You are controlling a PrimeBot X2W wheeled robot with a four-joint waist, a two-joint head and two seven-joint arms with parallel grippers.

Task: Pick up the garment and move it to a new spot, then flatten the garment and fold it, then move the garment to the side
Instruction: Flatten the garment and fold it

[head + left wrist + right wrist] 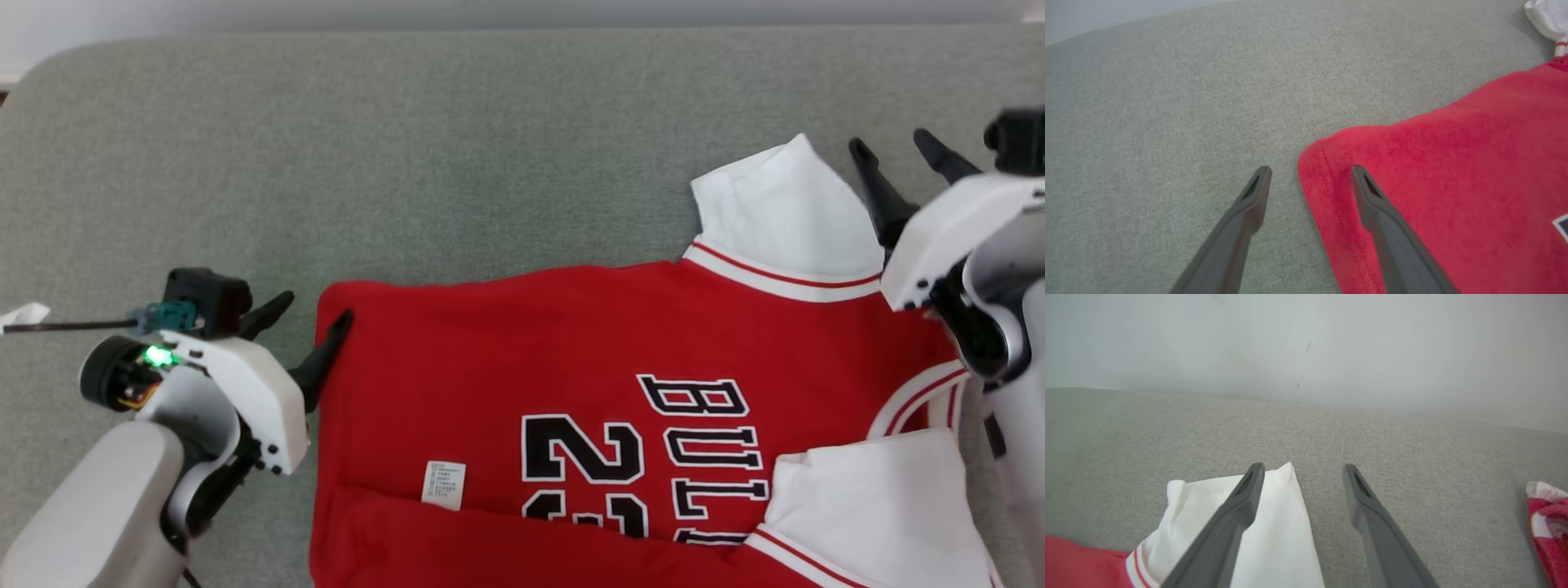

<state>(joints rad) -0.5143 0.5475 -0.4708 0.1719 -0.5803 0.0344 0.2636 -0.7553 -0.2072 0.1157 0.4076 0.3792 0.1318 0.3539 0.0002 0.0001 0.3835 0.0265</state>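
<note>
The garment [571,359], a red jersey w/ white sleeves, lay spread on the grey-green cushion [408,163], right of centre in the head view and running off its bottom edge. Long axis ran left-right: hem toward the robot's left, neck end toward its right, so the black lettering read sideways. The far sleeve [784,212] stuck out away from the robot; the near sleeve [865,506] lay folded in over the body. The near edge by the label [445,483] looked doubled over. Left gripper [317,306] had its jaws spread wide, straddling the far hem corner: one finger over red cloth, the other over bare cushion, nothing pinched; can't tell if the tips touched. Right gripper [888,140] was spread wide too, holding nothing, one finger over the far sleeve, the other beyond its edge. Handling, prob.: light, soft, limp knit, no stiffness, so it would sag and bunch if lifted by one point; not fragile, and the textured cushion should give some drag. Best holds looked like the hem corner and the shoulder/sleeve seam, one each side, pinching a single edge.
</note>
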